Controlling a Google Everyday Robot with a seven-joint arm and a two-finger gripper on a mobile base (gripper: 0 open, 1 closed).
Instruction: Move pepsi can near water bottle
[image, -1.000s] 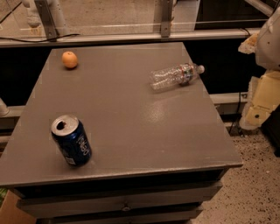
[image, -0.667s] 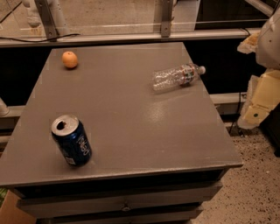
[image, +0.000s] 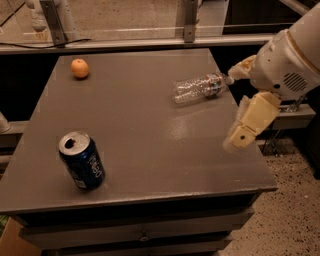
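The pepsi can (image: 82, 161), dark blue with a silver opened top, stands upright near the front left of the grey table (image: 140, 125). The water bottle (image: 200, 86), clear and crinkled, lies on its side at the table's back right, cap pointing right. My gripper (image: 235, 107) hangs over the table's right edge, just right of the bottle and far from the can. Its two cream fingers (image: 250, 125) are spread apart and hold nothing.
An orange (image: 79, 68) sits at the table's back left. A metal rail and frame posts (image: 189, 22) run behind the table. Speckled floor (image: 295, 220) lies to the right, and drawers (image: 145, 232) are under the tabletop.
My arm and gripper have moved left, from beside the table to over its right edge near the bottle. The can, bottle and orange have not moved.
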